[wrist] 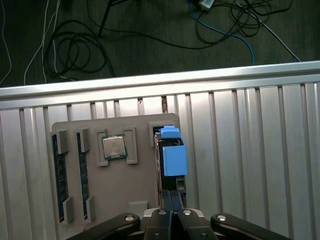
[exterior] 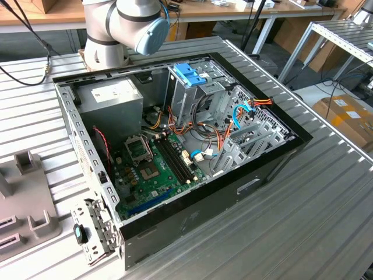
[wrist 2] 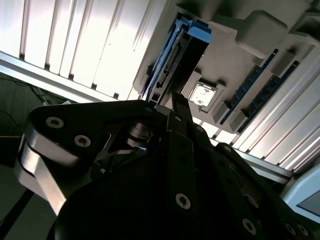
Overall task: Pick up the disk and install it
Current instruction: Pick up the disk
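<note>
"What was hidden or hard to make out?"

"The disk point(wrist: 173, 156) stood on edge in a slot of the grey holder point(wrist: 125, 185) on the tabletop point(wrist: 250, 165). Its flat faces were turned away, so mostly its light-blue carrier point(wrist: 170, 134) showed. Its near end lay behind the gripper point(wrist: 172, 196)."

"And the gripper?"

"Its fingers were pressed together, gripping nothing, right at that end. Whether they touched the disk could not be told."

Harshly lit second wrist view, glaring ribbed table point(wrist 2: 85, 45), pincer point(wrist 2: 172, 103) in dark shadow
</note>
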Tool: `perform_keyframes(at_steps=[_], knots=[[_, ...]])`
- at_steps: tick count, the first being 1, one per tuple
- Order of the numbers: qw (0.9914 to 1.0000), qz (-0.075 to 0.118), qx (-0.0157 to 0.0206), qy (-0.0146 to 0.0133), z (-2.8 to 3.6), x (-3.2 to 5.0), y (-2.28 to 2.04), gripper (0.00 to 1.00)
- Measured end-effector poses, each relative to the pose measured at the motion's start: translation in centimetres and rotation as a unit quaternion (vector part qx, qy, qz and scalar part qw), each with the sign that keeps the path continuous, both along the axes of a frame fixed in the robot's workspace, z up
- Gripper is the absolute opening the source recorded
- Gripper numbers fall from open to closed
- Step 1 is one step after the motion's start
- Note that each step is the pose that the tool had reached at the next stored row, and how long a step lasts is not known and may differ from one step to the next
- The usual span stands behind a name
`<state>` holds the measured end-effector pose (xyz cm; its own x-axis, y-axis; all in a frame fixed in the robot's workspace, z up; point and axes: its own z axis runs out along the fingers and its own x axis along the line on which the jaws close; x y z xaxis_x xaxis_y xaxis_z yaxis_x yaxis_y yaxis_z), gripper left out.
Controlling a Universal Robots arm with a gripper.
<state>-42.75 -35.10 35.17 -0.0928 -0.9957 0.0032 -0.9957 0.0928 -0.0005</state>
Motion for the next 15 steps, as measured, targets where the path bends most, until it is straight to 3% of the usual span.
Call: perform_keyframes(at_steps=[12,15], knots=[[1.0,0.0,0.0,0.0,-0.18,0.0,0.0,0.11],[1.0,0.0,0.0,0.0,-0.18,0.0,0.0,0.24]])
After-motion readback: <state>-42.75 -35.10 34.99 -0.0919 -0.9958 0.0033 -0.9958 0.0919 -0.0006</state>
